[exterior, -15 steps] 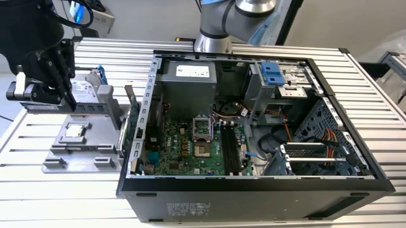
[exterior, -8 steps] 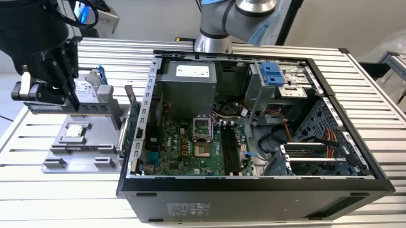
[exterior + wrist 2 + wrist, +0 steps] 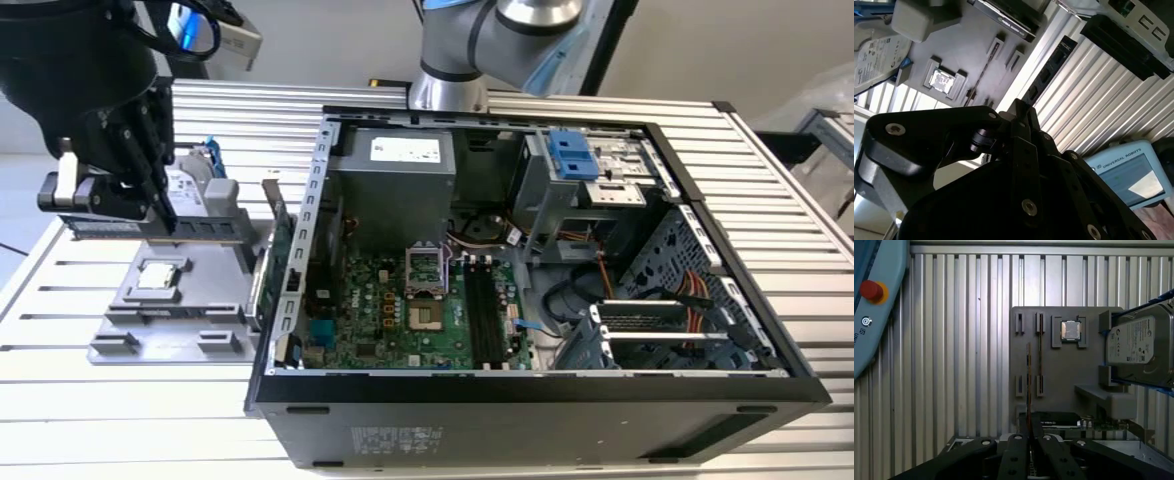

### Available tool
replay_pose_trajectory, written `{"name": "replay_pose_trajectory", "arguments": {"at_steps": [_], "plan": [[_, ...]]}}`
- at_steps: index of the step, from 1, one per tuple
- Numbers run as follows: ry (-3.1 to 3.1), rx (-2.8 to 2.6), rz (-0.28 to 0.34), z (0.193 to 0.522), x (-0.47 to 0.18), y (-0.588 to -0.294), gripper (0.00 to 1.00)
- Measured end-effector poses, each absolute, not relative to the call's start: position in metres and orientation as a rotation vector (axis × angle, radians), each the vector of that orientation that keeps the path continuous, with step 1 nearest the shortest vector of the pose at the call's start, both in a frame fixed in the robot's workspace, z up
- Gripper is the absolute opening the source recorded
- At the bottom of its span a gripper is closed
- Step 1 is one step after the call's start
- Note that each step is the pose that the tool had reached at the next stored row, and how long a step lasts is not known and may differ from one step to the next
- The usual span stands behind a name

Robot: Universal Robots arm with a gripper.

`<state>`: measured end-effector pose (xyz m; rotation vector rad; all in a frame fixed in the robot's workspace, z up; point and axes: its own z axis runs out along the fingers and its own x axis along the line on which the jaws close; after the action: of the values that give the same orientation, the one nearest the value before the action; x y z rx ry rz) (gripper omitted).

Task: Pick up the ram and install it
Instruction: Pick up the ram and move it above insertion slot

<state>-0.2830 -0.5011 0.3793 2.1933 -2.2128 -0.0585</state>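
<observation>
The ram (image 3: 180,229), a long dark green stick with black chips, hangs level just above the grey holder tray (image 3: 140,335) at the exterior view's left. My black gripper (image 3: 138,215) is shut on it from above. In the first wrist view the ram (image 3: 1028,382) shows edge-on, running out from between the fingertips (image 3: 1016,442) of the gripper (image 3: 1029,435). In the second wrist view the ram (image 3: 1054,65) sticks out past the gripper (image 3: 1021,112). A second thin stick (image 3: 1040,355) stands in a slot of the tray (image 3: 1064,372).
On the tray lie a small silver processor chip (image 3: 160,275) and a hard drive in a blue frame (image 3: 200,190). The open computer case (image 3: 787,385) sits at the exterior view's right, with its motherboard (image 3: 387,315) and black memory slots (image 3: 481,315) exposed. The table is ribbed metal.
</observation>
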Motion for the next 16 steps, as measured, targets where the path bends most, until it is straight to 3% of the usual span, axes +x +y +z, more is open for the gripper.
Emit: {"name": "replay_pose_trajectory", "arguments": {"at_steps": [16], "plan": [[-2.212,2.192,-0.060,0.379,-0.267,-0.501,0.00]]}}
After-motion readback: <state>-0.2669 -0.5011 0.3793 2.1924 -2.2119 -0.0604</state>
